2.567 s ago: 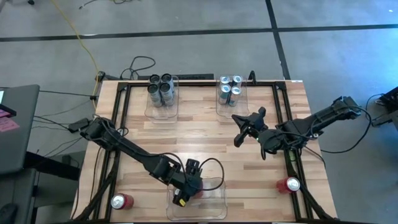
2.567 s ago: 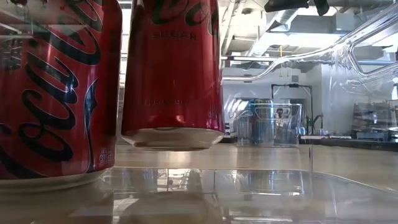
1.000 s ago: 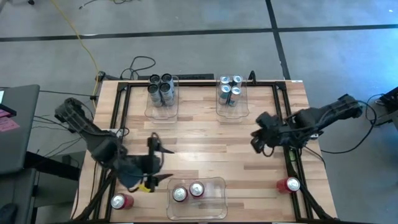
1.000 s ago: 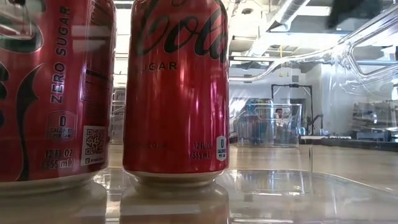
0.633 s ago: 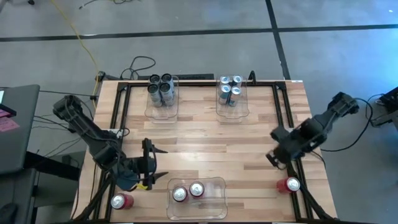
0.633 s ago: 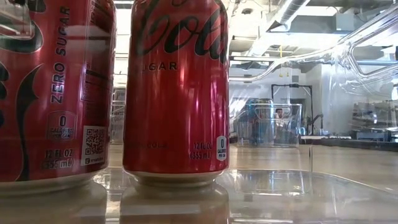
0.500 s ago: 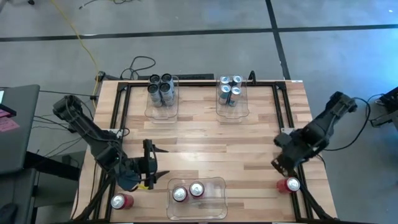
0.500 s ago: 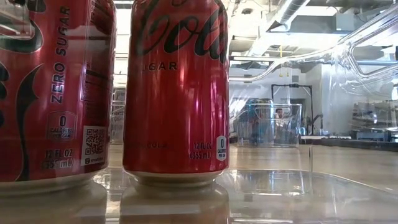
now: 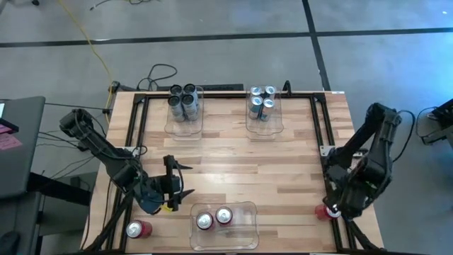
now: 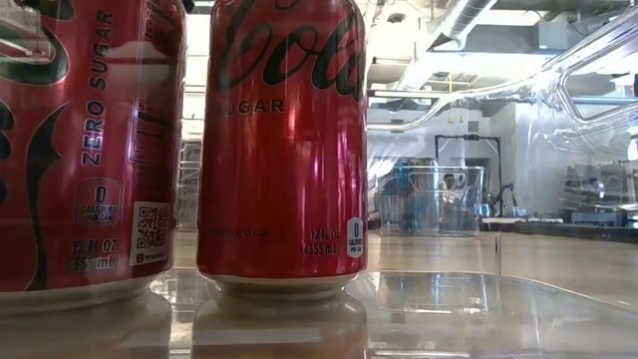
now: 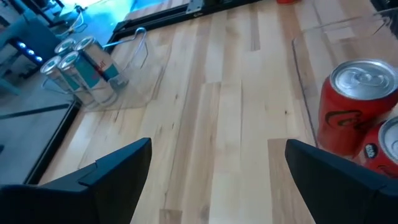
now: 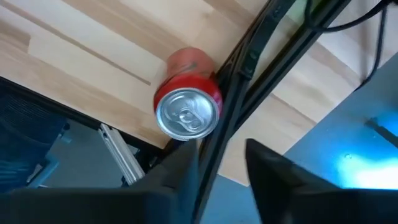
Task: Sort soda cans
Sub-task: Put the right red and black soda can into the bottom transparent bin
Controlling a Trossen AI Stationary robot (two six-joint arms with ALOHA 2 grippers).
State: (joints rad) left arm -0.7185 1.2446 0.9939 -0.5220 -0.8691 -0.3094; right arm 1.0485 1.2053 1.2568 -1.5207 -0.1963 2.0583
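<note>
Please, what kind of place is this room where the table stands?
It looks like a robotics lab or workshop, not a home. The wooden table stands on a bare concrete floor with loose cables, and the low view shows exposed ceiling ducts.

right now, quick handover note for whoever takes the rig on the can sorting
Left gripper: open, empty, beside the near bin.
Right gripper: above the red can at the table's right near edge, not gripping it; jaws partly apart in the wrist view.
Done: two red cans in the near bin; dark cans in the far left bin; silver-blue cans in the far right bin.
Left: the right-edge red can and another red can at the near left corner.
</note>
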